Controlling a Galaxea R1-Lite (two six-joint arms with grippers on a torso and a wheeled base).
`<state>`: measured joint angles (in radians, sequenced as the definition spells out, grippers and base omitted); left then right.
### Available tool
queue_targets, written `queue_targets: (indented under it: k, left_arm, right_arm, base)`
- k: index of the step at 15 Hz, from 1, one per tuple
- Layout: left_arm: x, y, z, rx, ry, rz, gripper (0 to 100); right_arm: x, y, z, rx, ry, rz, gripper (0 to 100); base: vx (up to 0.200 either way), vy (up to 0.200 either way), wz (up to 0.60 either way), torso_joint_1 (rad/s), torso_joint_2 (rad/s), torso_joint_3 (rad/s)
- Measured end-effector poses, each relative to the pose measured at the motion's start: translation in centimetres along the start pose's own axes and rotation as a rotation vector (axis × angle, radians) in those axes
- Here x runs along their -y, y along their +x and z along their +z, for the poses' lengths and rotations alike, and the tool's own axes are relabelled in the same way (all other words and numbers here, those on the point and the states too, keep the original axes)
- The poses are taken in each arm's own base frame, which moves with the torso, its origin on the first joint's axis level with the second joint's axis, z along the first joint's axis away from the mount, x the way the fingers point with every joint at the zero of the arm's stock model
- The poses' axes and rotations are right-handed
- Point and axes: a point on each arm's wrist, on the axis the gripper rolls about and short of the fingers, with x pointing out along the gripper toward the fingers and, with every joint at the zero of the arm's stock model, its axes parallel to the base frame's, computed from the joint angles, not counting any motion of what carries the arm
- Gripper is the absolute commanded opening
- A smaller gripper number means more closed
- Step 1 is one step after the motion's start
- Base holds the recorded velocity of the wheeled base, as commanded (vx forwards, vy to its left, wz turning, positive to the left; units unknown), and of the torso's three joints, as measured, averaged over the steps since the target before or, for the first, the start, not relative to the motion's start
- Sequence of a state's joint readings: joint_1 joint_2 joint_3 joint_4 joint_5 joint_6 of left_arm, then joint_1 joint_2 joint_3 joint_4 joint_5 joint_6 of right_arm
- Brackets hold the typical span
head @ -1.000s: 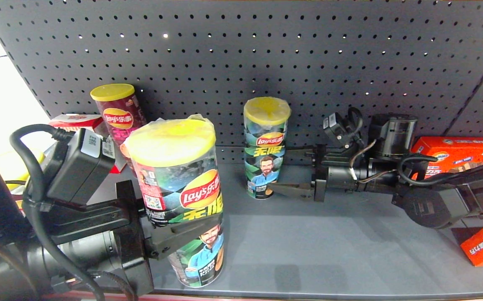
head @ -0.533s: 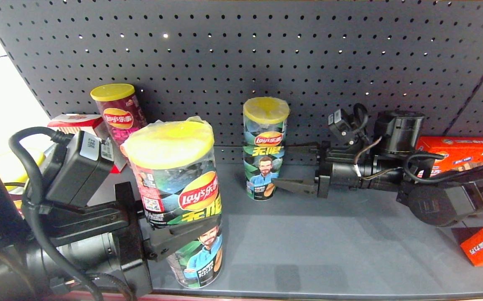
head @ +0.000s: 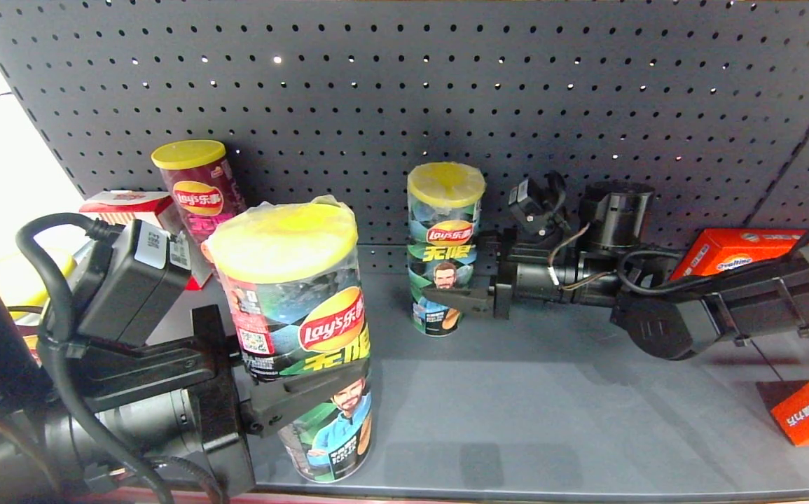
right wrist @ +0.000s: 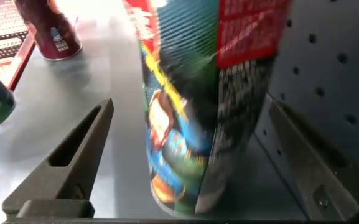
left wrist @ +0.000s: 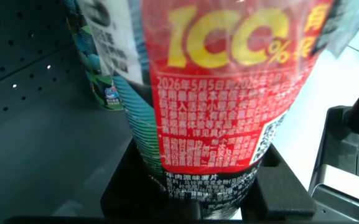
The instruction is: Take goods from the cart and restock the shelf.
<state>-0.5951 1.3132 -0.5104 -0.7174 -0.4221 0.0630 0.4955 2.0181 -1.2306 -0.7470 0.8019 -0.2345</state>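
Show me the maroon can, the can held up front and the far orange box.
Maroon can (head: 197,189): head view, front label.
Held can (head: 295,308): head view, label's middle.
Far orange box (head: 733,255): head view, printed face.

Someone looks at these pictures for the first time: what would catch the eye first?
First, the near chip can with its yellow lid, large at the front edge of the shelf, clamped in the left pincer. Next, the far chip can standing upright by the holed back wall, with the open right pincer straddling it. Two orange boxes lie at the right.
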Motion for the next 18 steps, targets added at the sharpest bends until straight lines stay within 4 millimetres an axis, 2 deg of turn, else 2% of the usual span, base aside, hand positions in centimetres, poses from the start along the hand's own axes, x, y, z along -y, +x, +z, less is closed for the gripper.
queue_targets:
  k: [3, 4, 11, 15, 18]
  left_arm:
    - [-0.2, -0.1, 0.0, 0.000, -0.001, 0.011, 0]
    - [-0.2, -0.1, 0.0, -0.001, -0.002, 0.013, 0]
    - [-0.1, -0.4, -1.0, -0.030, -0.015, 0.014, 0]
    - [-0.4, -0.5, -0.7, -0.019, -0.011, 0.027, 0]
    - [-0.5, -0.4, -0.1, -0.001, -0.003, 0.030, 0]
  right_arm:
    - [0.2, 0.8, -0.9, -0.008, 0.007, -0.007, 100]
    - [0.3, 1.0, -1.1, -0.008, 0.008, -0.003, 0]
    - [0.1, 0.9, -0.9, 0.003, 0.021, -0.010, 0]
    - [-1.2, -0.7, 0.8, 0.011, 0.015, -0.012, 0]
    - [-3.2, -2.6, 1.4, -0.004, 0.031, 0.000, 0]
  base:
    - [0.000, 0.000, 0.00, 0.000, 0.00, 0.000]
    - [0.000, 0.000, 0.00, 0.000, 0.00, 0.000]
    - [0.000, 0.000, 0.00, 0.000, 0.00, 0.000]
    - [0.000, 0.000, 0.00, 0.000, 0.00, 0.000]
    - [0.000, 0.000, 0.00, 0.000, 0.00, 0.000]
